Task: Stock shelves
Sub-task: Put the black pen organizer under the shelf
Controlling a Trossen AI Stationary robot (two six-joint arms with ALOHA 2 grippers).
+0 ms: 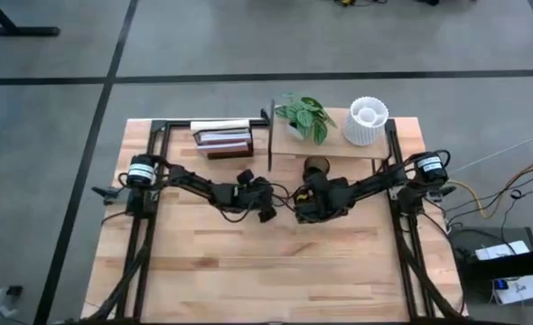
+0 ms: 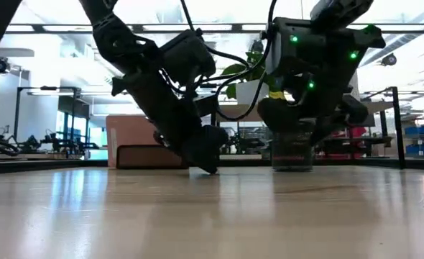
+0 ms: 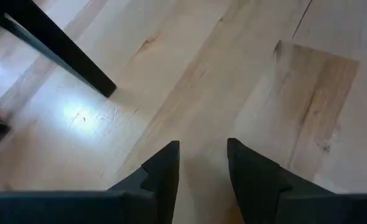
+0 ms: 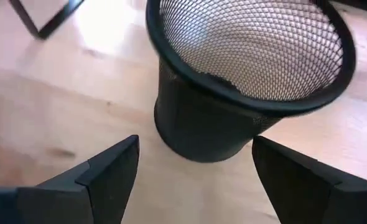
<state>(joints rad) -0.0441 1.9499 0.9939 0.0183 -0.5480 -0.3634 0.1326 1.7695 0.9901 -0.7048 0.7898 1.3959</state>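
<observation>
A black mesh cup (image 4: 246, 81) stands upright on its base on the tabletop (image 1: 316, 167), just in front of the shelves (image 1: 334, 149). The shelves are a thin black frame with a pale board at the table's far side. My right gripper (image 4: 196, 162) is open wide just short of the cup on its near side, fingers apart from it. My left gripper (image 3: 202, 155) hangs to its left (image 1: 268, 209), tips down close over bare wood, open by a narrow gap with nothing in it.
On the shelf board stand a potted green plant (image 1: 303, 117) and a white ribbed vase (image 1: 366, 122). A row of books (image 1: 221, 137) stands in the frame's left part. A black frame leg (image 3: 59, 50) stands near my left gripper. The table's near half is bare wood.
</observation>
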